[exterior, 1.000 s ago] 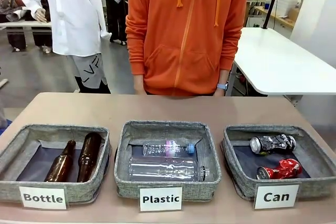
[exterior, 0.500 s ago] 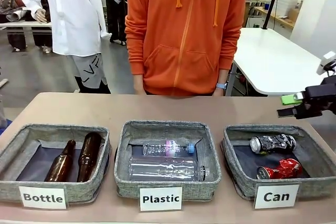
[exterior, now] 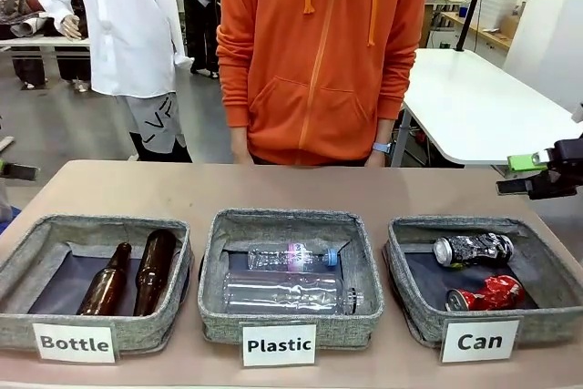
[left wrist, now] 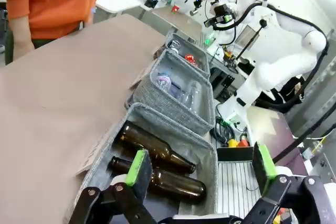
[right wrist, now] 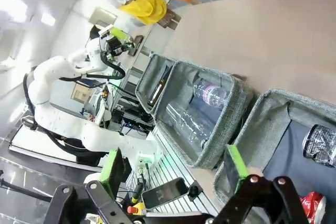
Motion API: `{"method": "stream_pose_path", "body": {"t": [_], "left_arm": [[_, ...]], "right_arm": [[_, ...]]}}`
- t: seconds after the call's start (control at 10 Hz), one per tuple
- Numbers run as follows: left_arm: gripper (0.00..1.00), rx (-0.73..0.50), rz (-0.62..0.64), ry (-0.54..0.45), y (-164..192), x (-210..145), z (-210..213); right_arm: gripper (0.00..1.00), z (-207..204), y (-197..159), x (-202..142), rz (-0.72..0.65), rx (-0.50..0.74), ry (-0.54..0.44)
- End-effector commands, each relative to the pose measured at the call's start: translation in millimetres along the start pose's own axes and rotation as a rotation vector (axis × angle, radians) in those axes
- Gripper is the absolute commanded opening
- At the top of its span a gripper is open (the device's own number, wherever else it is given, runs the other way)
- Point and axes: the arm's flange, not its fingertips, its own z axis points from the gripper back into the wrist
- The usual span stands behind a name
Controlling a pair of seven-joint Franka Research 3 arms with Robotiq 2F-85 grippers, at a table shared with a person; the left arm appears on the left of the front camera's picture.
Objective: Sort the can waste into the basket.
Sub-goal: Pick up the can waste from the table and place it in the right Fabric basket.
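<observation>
Front view: 3 grey baskets are sitting in a row on the brown table (exterior: 301, 187), and the basket (exterior: 519, 327) labelled "Can" is standing at the right end. Both cans are lying inside it, the black-and-silver can (exterior: 473, 249) toward the far wall, the red dented can (exterior: 485, 295) nearer the label. The right gripper (exterior: 534, 173) is hovering above the table's right edge, beyond that basket, touching nothing. A person in an orange hoodie (exterior: 323, 52) is standing at the far side. Left wrist view: the left gripper (left wrist: 200, 170) is showing its 2 green pads well apart, empty, over the brown bottles (left wrist: 155, 163). Right wrist view: the right gripper's pads are spread wide, empty, with the can basket below them.
</observation>
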Motion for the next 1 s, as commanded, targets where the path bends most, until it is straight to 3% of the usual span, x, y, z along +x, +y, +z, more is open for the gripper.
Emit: {"method": "stream_pose_path", "body": {"t": [0.0, 0.9], "left_arm": [[1.0, -0.02, -0.013, -0.063, 1.4, -7.1, 16.8], [1.0, -0.02, -0.013, -0.063, 1.4, -7.1, 16.8]], "right_arm": [[1.0, -0.8, 0.1, -1.1, 0.02, 0.005, 0.006], [1.0, -0.8, 0.1, -1.1, 0.02, 0.005, 0.006]]}}
